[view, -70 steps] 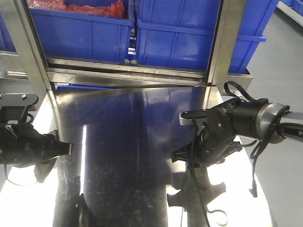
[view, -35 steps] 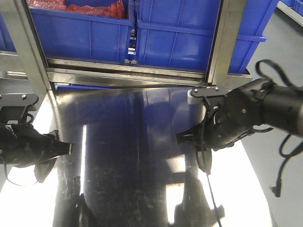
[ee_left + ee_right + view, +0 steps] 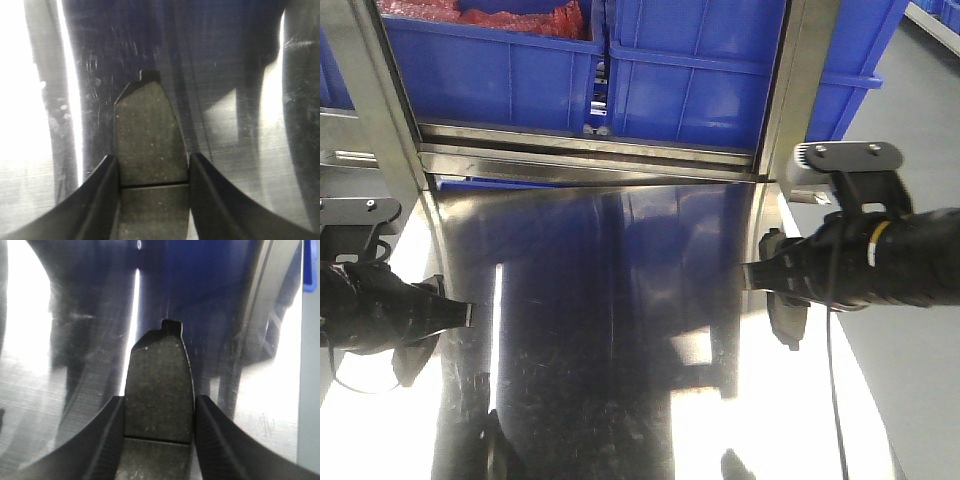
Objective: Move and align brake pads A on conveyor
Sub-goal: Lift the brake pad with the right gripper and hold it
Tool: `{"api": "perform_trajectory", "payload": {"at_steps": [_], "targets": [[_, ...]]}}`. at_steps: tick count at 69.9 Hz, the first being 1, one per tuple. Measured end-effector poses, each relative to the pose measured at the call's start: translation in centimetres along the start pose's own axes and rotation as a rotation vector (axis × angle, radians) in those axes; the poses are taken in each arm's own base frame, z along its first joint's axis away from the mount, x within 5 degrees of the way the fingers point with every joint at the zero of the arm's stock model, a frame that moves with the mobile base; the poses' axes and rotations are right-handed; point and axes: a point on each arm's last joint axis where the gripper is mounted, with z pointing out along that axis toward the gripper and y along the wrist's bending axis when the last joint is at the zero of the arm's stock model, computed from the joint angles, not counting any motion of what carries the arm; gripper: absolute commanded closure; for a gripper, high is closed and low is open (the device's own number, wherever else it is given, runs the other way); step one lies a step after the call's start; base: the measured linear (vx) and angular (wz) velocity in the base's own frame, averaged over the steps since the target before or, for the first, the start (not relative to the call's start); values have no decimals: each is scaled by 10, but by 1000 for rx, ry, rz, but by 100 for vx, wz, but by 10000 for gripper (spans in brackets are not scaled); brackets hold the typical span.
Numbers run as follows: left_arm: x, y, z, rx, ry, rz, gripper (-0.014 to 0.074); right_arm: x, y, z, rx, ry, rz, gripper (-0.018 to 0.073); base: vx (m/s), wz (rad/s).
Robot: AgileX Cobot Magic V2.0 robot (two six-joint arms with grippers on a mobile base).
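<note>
left arm: the left gripper [image 3: 152, 170] sits low at the left edge of the front view. in its wrist view both fingers press against the long sides of the left pad [image 3: 145, 132], clamped on it.
right arm: the right gripper [image 3: 159, 412] reaches in from the right side of the front view. its fingers likewise pinch the right pad [image 3: 160, 375] by both long edges.
pads: each is dark, speckled and flat. each shows a thin groove across it level with the fingertips, and a small tab at the far end pointing to the top of the wrist frame.
surface: under both pads lies the steel table [image 3: 620, 360], shiny and scratched. both pads hang clear above it.
backdrop: blue bins [image 3: 700, 80] fill the top of the front view behind a metal frame [image 3: 788, 90].
conveyor: not in any view; no dark belt or red edge strip shows.
progress: judged early. two pads are in hand, one per arm, and none is seen laid on a belt.
remaining: both held pads have yet to be carried to the conveyor, set down and lined up. any further pads are out of sight.
</note>
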Motion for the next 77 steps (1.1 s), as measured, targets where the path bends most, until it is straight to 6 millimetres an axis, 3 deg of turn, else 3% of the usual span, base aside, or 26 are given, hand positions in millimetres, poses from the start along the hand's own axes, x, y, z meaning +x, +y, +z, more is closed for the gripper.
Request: {"api": "perform_trajectory", "payload": {"at_steps": [19,77], "targets": [[0,0,0,0,0,0,539,5,-2,-23,-20,-75,4,468,0,0],[0,0,0,0,0,0,539,6,-3,-22,-18,-68,4,468,0,0]]}}
